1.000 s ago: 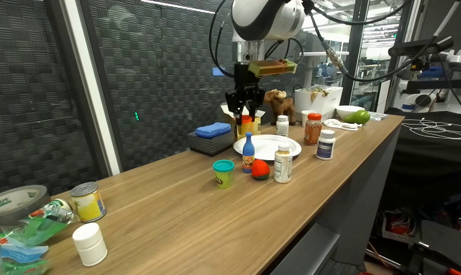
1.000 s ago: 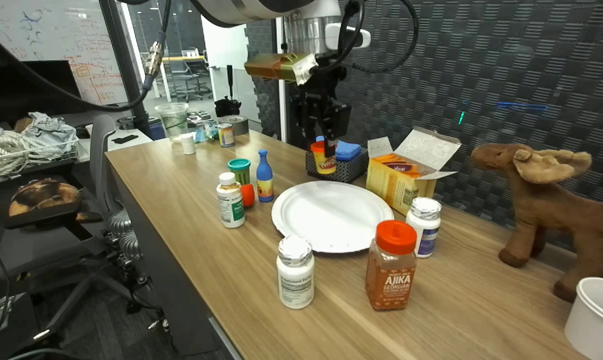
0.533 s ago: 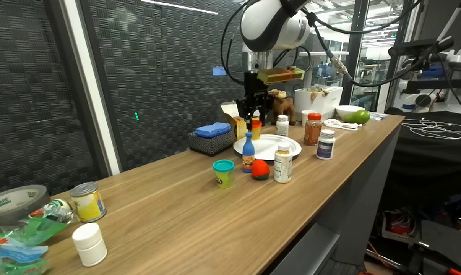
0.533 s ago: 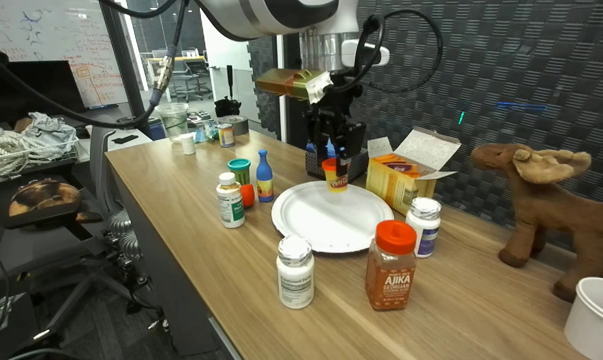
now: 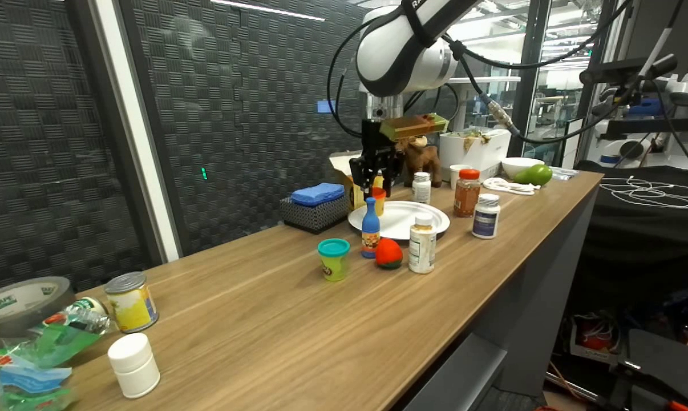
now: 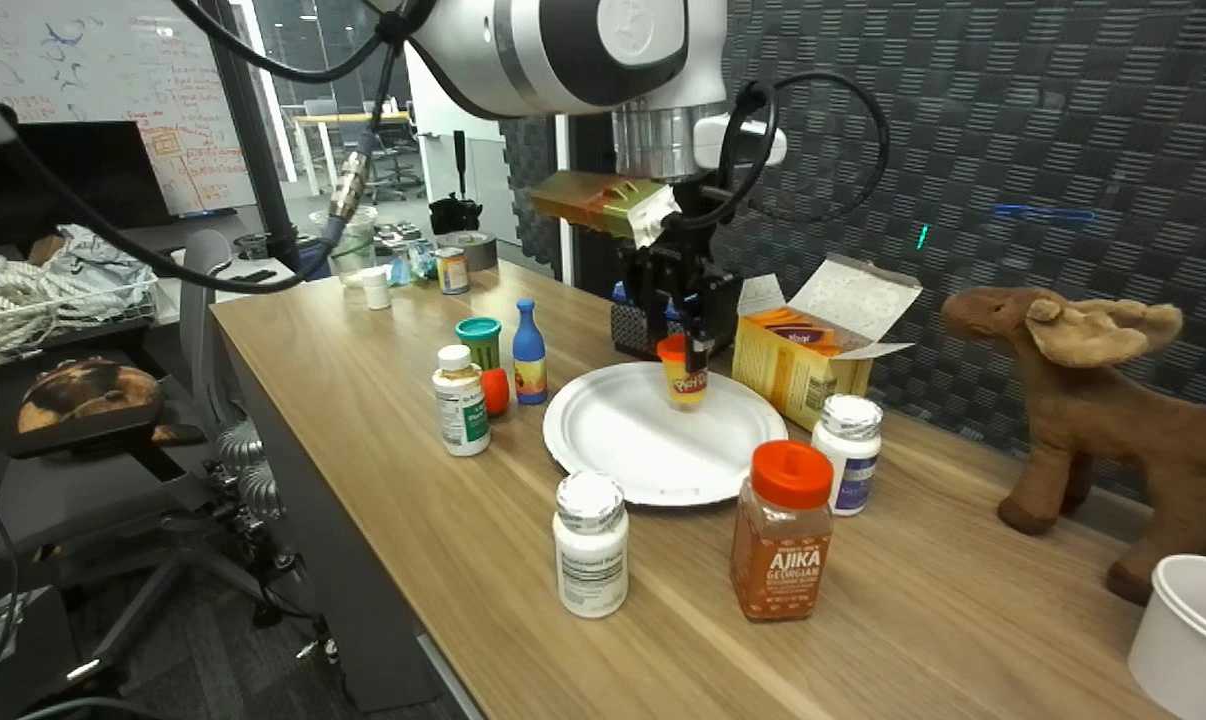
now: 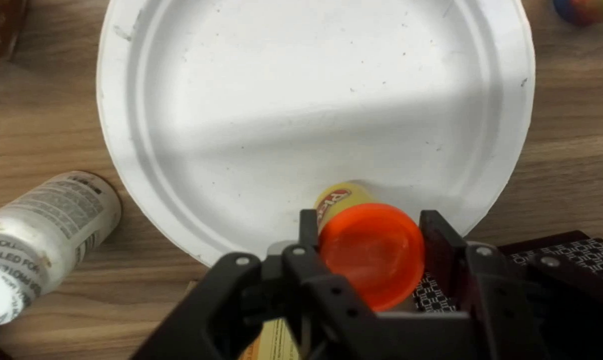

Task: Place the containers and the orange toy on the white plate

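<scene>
We see free room over most of the white plate (image 7: 291,90): its bare middle spreads broadly and most of its round rim shows. The long front edge of the worktop (image 5: 298,319) runs well apart from the plate, with a white bottle (image 5: 485,218) on that side of it. A second white bottle (image 7: 51,240) stands just beside the plate's rim; near the plate's wall side are the yellow carton (image 6: 795,375) and a dark patterned box (image 5: 315,214).

The gripper (image 7: 371,222) is over the plate's wall side, its jaws parted only as wide as the yellow tub (image 6: 685,382) they clasp from two sides. The tub's orange-red lid (image 7: 371,255) faces up, and its long axis is close to upright, with a slight lean in an exterior view. Its base is within the plate's rim; we cannot tell whether it touches the plate. Near the plate, the blue bottle (image 5: 371,228) and the green-labelled bottle (image 6: 462,412) stand upright, the orange toy (image 5: 388,253) sits green end down, and the green tub (image 5: 334,262) stands farther from the plate.

The plate lies on brown wood grain; dark textured panels (image 5: 253,114) rise near it, and far past it is a whiteboard (image 6: 163,60).
</scene>
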Tool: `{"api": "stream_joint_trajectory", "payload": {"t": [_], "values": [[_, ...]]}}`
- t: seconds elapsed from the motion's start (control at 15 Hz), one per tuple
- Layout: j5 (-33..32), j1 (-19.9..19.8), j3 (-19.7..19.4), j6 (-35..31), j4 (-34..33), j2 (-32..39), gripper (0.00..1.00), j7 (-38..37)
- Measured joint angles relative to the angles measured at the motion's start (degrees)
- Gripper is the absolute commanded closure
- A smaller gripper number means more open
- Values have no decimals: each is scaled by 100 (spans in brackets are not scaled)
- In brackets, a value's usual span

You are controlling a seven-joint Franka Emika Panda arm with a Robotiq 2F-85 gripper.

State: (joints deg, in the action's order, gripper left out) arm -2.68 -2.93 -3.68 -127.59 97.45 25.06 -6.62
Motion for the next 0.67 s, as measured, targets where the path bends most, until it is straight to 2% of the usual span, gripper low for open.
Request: {"api": "stream_joint_trajectory", "payload": {"t": [0.07, 0.13, 0.2, 0.4, 0.67], "values": [[0, -1, 0, -69, -4, 35, 67, -1], [0, -1, -1, -130, -4, 64, 21, -1], [0, -2, -2, -179, -4, 84, 20, -1], [0, -2, -2, -233, 2, 71, 1, 1], [-59, 87, -1, -238, 234, -335, 0, -37]]}}
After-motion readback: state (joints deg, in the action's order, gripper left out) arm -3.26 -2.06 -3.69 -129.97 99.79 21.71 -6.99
